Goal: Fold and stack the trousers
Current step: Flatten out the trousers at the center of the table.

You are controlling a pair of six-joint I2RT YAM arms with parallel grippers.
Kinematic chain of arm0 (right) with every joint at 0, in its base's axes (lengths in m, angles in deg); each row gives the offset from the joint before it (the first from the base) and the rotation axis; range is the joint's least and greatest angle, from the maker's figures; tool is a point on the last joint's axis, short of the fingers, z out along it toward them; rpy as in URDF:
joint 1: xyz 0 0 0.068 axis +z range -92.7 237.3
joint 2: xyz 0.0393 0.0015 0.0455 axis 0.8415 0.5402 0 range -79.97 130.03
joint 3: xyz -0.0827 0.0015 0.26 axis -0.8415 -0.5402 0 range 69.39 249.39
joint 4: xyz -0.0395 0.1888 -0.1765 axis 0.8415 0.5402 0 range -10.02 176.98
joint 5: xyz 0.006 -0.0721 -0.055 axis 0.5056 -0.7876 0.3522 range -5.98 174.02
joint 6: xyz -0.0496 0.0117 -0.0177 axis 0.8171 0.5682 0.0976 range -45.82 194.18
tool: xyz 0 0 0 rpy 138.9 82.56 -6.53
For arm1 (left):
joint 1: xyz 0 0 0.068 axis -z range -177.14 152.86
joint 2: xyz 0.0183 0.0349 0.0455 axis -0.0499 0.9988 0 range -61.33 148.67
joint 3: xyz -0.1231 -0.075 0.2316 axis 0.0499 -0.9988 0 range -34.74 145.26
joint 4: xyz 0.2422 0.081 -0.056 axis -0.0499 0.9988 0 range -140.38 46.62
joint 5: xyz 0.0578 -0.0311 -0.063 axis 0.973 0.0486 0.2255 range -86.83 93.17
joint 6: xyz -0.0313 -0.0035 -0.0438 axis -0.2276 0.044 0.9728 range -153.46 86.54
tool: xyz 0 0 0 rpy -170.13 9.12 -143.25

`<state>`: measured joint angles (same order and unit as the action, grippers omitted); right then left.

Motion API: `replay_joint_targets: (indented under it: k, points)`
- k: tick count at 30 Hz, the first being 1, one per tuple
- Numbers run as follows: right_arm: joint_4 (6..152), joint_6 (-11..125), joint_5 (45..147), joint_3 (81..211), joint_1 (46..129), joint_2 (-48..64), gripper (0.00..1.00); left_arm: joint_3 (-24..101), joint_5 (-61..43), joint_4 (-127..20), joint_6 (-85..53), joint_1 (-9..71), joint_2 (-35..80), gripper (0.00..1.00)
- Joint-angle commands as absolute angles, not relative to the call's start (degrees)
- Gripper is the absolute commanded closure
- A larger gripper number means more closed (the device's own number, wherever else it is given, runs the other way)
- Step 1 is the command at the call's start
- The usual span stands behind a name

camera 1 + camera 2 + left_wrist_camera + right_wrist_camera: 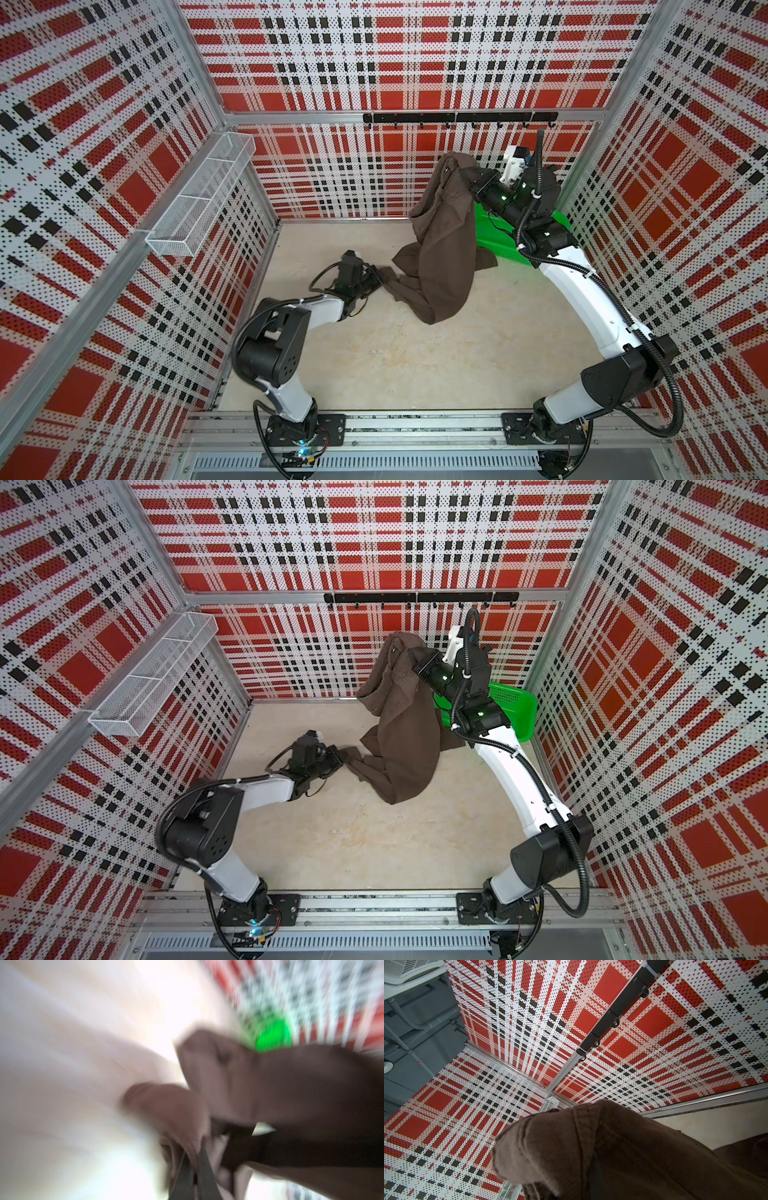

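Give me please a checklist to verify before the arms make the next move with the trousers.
1. Right gripper shut on the trousers, held high: ok.
2. Left gripper shut on a low trouser end at the floor: ok.
3. Trousers spread flat: not ok, bunched, lower part crumpled on the floor.
4. Which part each gripper holds, waist or hem: cannot tell.
5. Cloth free of the green basket: cannot tell, it hangs right beside it.
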<state>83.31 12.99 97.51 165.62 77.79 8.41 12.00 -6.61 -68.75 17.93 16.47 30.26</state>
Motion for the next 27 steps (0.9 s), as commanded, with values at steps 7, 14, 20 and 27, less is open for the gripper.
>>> replay_joint_targets:
  k: [7,14,20,27]
  points:
    - [70.33,4.18,102.44,171.58,81.99,13.16,1.00,29.47,5.49,-47.98,10.88,-5.02,7.51,1.00]
    - [68.02,2.99,99.44,157.58,76.14,4.32,1.00,34.36,4.03,-40.75,8.25,-13.98,5.91,1.00]
    - [65.75,1.09,99.22,132.64,64.93,-4.83,1.00,25.05,4.00,-42.94,8.80,-14.26,4.44,1.00]
    - [69.54,0.68,98.74,112.70,54.92,-11.03,0.99,15.33,5.93,-44.96,8.37,-14.67,2.12,1.00]
